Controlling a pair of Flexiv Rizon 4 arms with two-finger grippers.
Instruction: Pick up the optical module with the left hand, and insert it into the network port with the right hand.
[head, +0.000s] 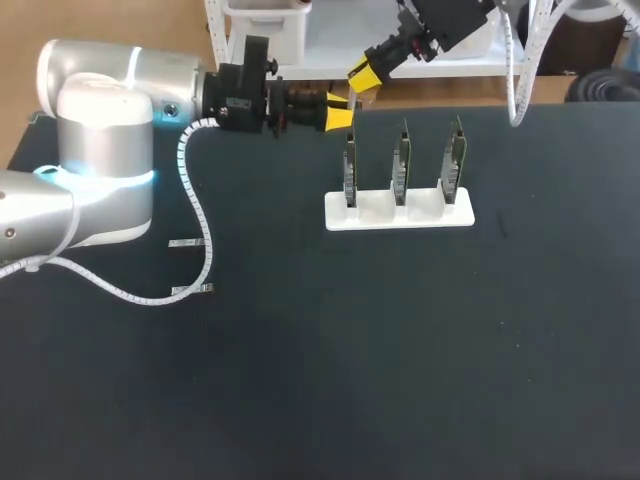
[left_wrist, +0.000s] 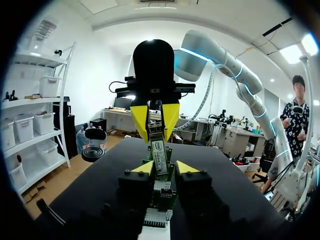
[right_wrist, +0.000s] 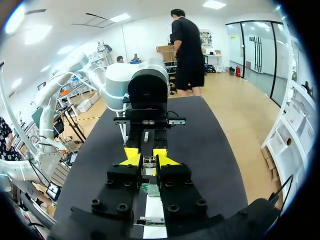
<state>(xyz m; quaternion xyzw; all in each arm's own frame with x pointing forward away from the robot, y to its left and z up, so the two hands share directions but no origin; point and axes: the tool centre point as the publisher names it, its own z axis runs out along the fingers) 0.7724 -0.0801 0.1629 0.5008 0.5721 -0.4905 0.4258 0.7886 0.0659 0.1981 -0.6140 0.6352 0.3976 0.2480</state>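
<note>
Head view gives the layout only: white holder (head: 400, 212) on the dark bench (head: 400, 360), with three green boards (head: 402, 165) upright in its slots. The left gripper (head: 340, 116) sits level at the holder's left-rear, and the right gripper (head: 362, 76) slants down from behind the holder. Their yellow tips meet just above and behind the holder's leftmost board. From up there the piece between the tips is too small to make out. The left wrist view supplies it: the optical module (left_wrist: 159, 154), a slim metal bar with a label, runs from between the left fingers (left_wrist: 145, 166) straight ahead into the right arm's fingers (left_wrist: 140, 119). The right pair pinches one end from two sides and the left pair is letting go of the other, so the module is held in the air by the right gripper, over the holder's left end. The right wrist view confirms the near end: its own yellow tips sit tight against a narrow metal piece, with the left gripper's black body directly ahead. There the module's middle and far end are hidden behind the fingers. Under both grippers a strip of board edge and the holder's white end show, mostly cut off by the gripper bodies. The ports on the boards cannot be made out in any view. Whether the left tips touch the top of the leftmost board cannot be judged.
</note>
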